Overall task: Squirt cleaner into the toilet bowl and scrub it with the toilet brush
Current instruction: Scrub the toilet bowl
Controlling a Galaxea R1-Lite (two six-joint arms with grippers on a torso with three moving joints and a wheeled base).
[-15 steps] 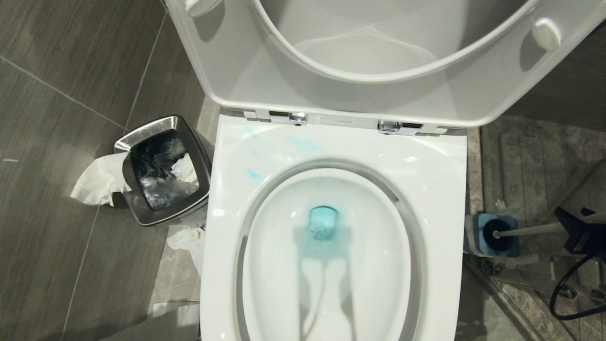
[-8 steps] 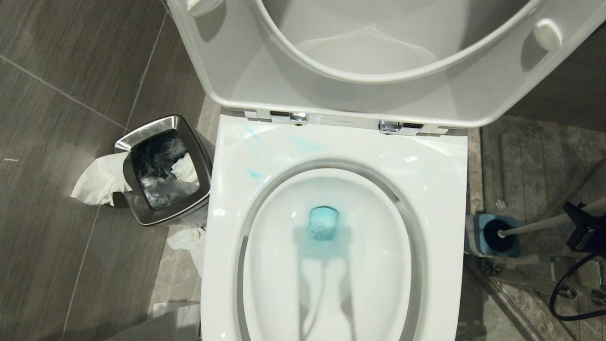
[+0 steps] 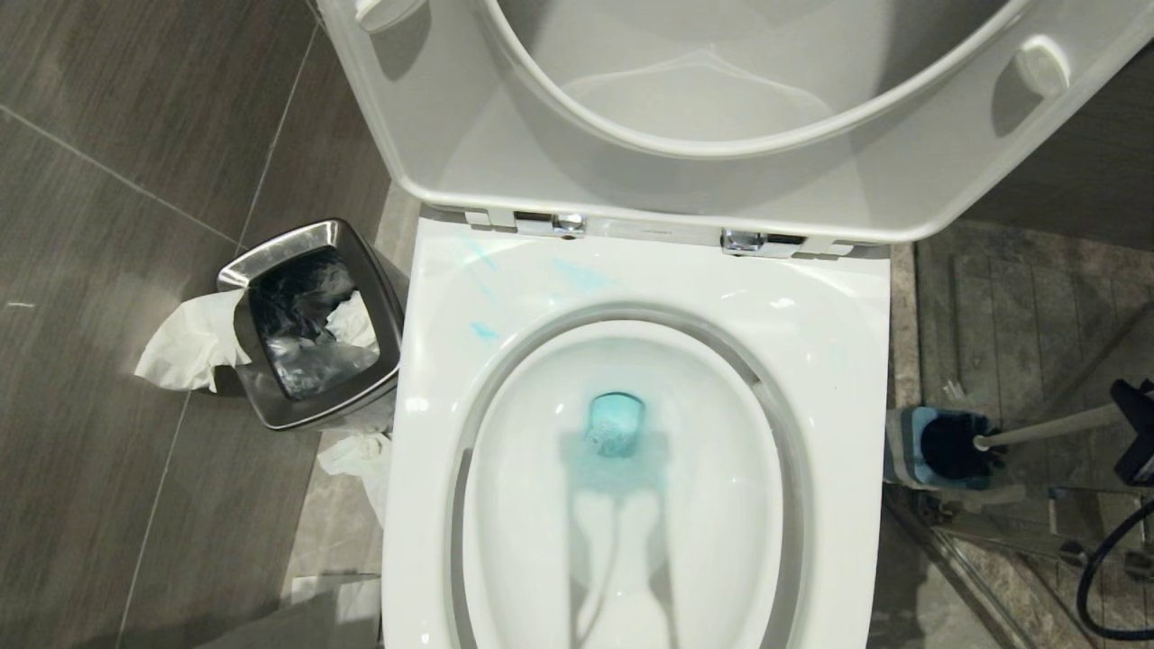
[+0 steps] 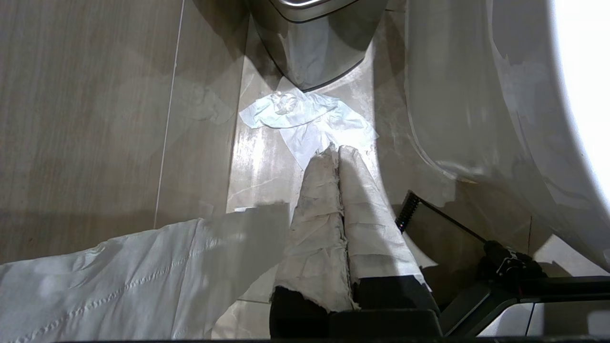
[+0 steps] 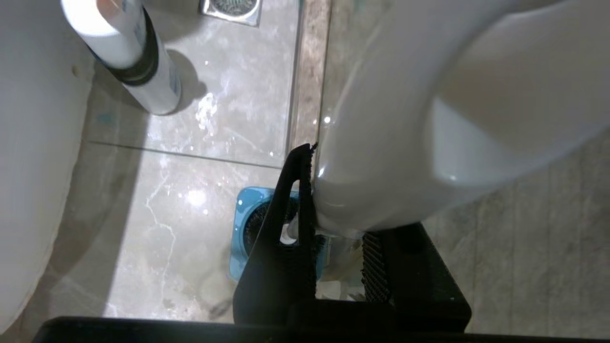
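Toilet brush now tilted higher; right gripper tight around its handle

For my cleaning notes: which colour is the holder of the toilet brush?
Blue, with a grey side; the holder shows best in the head view, on the floor right of the toilet.

One toilet bowl, one toilet brush in one blue holder, one waste bin, two chrome hinges, and one white bottle.

Light grey floor tiles (glossy), steel bin.
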